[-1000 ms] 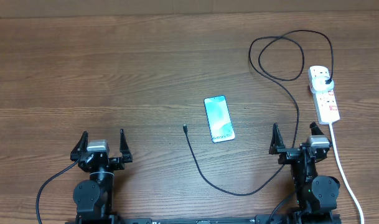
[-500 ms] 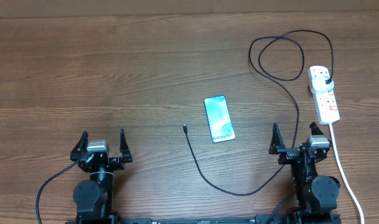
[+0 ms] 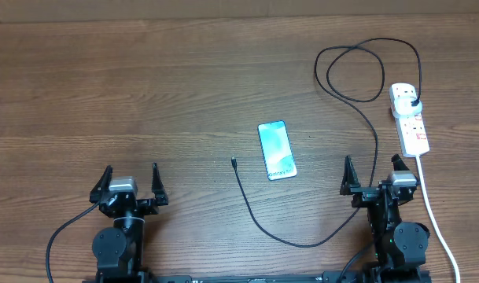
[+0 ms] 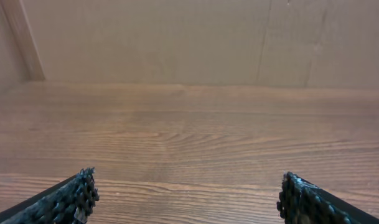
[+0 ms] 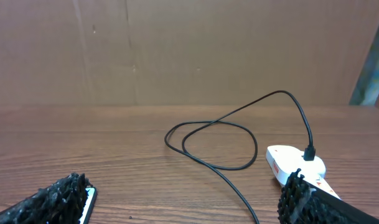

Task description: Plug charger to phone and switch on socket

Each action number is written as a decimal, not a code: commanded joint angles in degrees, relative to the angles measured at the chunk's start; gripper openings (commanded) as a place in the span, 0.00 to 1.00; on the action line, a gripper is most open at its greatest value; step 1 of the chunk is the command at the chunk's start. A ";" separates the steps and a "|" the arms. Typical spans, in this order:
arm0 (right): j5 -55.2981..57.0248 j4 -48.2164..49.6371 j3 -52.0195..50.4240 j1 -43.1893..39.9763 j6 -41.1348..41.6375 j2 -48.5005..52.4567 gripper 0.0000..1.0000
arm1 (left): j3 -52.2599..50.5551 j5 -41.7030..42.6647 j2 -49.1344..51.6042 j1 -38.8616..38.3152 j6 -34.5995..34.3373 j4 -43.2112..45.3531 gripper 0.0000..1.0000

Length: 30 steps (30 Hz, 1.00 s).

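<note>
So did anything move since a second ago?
No, nothing visibly changed. The left gripper and right gripper are open and empty as before; the slim blue-white-screened phone, thin black charger cable and white oblong power strip lie where they were.

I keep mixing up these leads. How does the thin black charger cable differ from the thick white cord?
The thin black charger cable is slim and dark; the thick white cord is fatter and pale. The black cable loops and curves, ending free near the slim blue-screened phone; the white cord runs nearly straight toward the near edge. Both start at the white oblong power strip.
</note>
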 commanded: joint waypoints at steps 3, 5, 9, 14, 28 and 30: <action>0.35 0.15 -0.50 -0.15 0.04 -0.13 1.00 | 0.13 1.62 -0.28 0.24 -6.82 -0.44 1.00; 0.35 0.15 -0.50 -0.15 0.04 -0.13 1.00 | 0.13 3.15 -0.28 0.24 -9.33 -0.39 1.00; 0.35 0.15 -0.50 -0.15 0.04 -0.13 1.00 | 0.15 9.11 -0.28 0.24 -11.96 0.22 1.00; 0.35 0.15 -0.48 -0.15 0.04 -0.13 1.00 | 0.94 16.76 0.24 0.22 -12.15 0.15 1.00; 0.35 0.15 -0.48 -0.15 0.04 -0.13 1.00 | 25.31 15.85 21.70 -3.61 -10.43 -13.68 1.00; 0.35 0.15 -0.50 -0.15 0.04 -0.13 1.00 | 29.57 15.02 26.91 -5.29 -10.40 -15.67 1.00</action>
